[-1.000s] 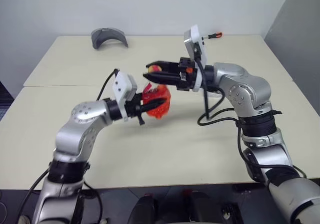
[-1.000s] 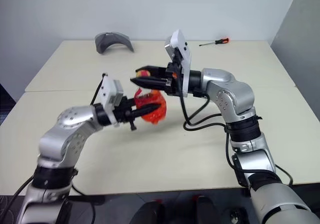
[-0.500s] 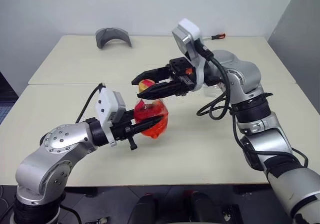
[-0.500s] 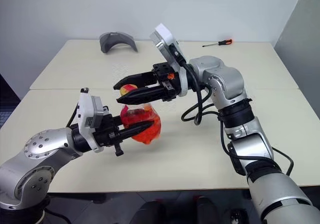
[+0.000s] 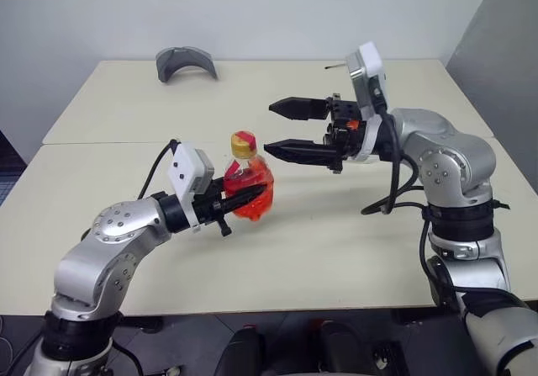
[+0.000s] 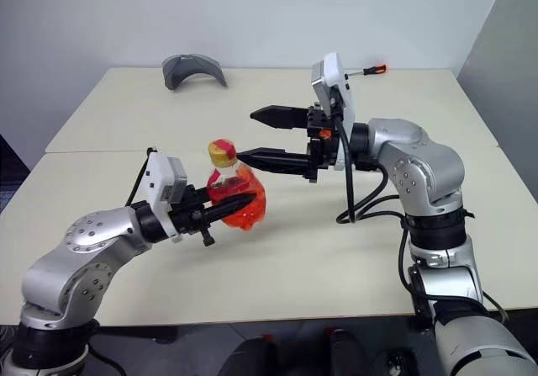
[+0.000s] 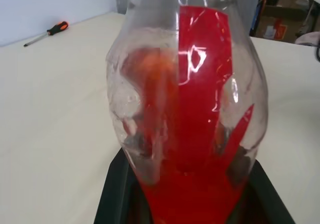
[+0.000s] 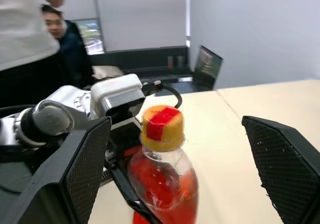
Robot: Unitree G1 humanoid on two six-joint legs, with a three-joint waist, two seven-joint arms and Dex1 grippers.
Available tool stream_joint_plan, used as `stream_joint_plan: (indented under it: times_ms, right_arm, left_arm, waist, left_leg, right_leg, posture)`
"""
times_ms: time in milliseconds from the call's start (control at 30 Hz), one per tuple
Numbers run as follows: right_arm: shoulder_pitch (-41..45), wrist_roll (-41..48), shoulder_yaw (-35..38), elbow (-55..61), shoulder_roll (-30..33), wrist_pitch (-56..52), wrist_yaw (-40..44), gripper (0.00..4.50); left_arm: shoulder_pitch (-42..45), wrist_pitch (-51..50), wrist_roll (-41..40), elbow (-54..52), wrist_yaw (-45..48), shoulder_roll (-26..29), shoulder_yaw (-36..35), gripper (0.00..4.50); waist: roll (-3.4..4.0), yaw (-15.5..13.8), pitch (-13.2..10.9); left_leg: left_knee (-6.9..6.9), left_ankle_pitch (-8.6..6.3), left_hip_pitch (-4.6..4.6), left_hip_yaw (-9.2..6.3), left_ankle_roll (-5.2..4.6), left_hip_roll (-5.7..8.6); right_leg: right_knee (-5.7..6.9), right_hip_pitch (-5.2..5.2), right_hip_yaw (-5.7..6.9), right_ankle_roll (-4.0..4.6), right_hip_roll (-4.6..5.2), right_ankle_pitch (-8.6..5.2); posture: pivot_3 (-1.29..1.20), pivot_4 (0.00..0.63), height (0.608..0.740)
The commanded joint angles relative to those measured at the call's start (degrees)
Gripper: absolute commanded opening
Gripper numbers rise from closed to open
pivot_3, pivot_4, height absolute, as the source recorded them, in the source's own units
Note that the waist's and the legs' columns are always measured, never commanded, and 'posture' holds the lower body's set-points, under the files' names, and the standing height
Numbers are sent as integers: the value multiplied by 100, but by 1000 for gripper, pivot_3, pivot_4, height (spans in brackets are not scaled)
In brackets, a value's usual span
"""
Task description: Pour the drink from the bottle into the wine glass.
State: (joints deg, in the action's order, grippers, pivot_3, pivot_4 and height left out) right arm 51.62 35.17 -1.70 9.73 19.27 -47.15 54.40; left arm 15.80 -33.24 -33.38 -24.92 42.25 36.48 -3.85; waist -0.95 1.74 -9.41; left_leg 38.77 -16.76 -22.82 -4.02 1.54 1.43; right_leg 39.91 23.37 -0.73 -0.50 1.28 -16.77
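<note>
Black left claw [image 5: 244, 197] grips upright bottle [image 5: 248, 187]; right claw [image 5: 282, 127] spread, level.

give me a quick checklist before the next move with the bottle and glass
1. Left gripper shut on the bottle: ok.
2. Bottle roughly upright, drink contained: ok.
3. Yellow cap off for pouring: not ok, it sits on the neck.
4. Right gripper open, apart from the cap: ok.
5. Wine glass located: cannot tell.
6. Screwdriver and grey object lie at the table's far edge, out of the way: ok.
</note>
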Motion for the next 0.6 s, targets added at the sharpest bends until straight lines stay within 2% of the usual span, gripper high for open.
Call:
stream_joint_plan:
  times_ms: [33,233,433,600]
  right_arm:
    - [-1,24,7,515,-260,40,-649,4450]
    - [127,-432,-340,68,-747,539,-1215,4450]
    - [465,-881,-368,-754,-1001,1096,-1502,4450]
    - [511,-963,-363,-935,-983,1259,-1473,4450]
  left_arm:
    - [556,470,236,337,145,-185,174,935]
    - [1118,780,502,868,281,-529,451,935]
    - [1094,829,538,859,370,-532,435,935]
    - [985,799,524,739,335,-521,389,934]
  waist:
    - [0,-7,0]
    - [-1,0,1]
    - [0,12,0]
    - [0,11,0]
  left_leg:
    - [0,0,0,-1,0,0]
    - [4,4,-1,3,7,1]
    - [1,6,-2,3,10,1]
    - [2,5,-2,4,9,1]
  right_leg:
    - [0,0,2,0,0,0]
    - [-1,-1,-3,0,0,0]
    - [3,6,-3,0,-1,0]
    - [1,5,-6,0,0,0]
  posture:
    - [0,150,740]
    - [0,150,740]
    - [0,150,740]
    - [0,150,740]
